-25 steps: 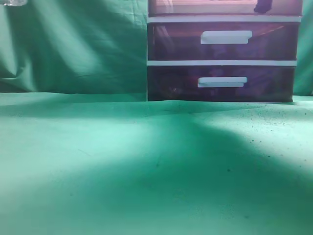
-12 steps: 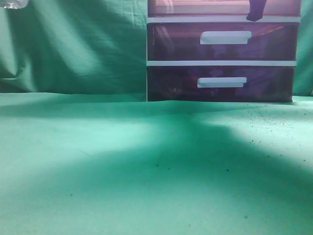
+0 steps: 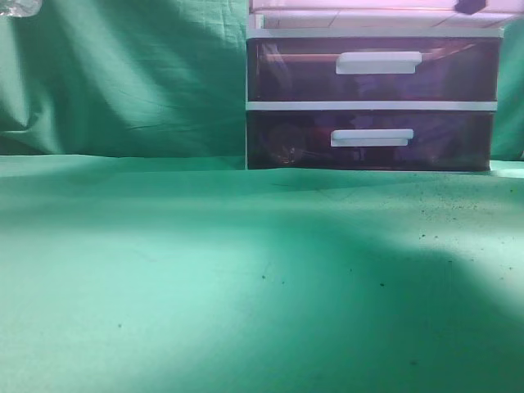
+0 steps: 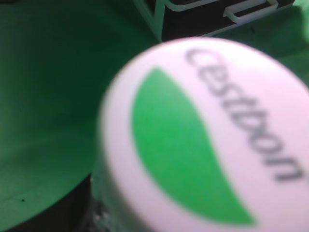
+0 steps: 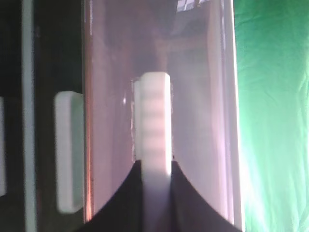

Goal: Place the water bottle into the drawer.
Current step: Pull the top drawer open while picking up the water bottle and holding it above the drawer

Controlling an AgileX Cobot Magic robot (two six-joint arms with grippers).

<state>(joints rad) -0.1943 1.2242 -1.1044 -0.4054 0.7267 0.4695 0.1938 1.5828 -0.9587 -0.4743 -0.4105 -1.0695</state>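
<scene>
The water bottle's white cap (image 4: 203,135), with a green patch and the word "cestbon", fills the left wrist view. My left gripper (image 4: 145,217) is shut on the bottle, with one dark finger (image 4: 48,210) showing at the lower left. In the exterior view a clear bit of the bottle (image 3: 18,6) hangs at the top left corner. The pinkish top drawer (image 3: 360,20) stands pulled out of the white-framed unit. My right gripper (image 5: 155,193) is shut on its white handle (image 5: 155,116), and shows as a dark tip (image 3: 469,6) in the exterior view.
Two darker drawers with white bar handles (image 3: 378,62) (image 3: 372,137) sit below the top drawer. Green cloth (image 3: 246,278) covers the table and hangs as a backdrop behind the unit.
The top drawer has slid out toward the camera, and its front now looks paler and closer. My right gripper has moved up and to the right with the handle. The bottle stays at the top left.
</scene>
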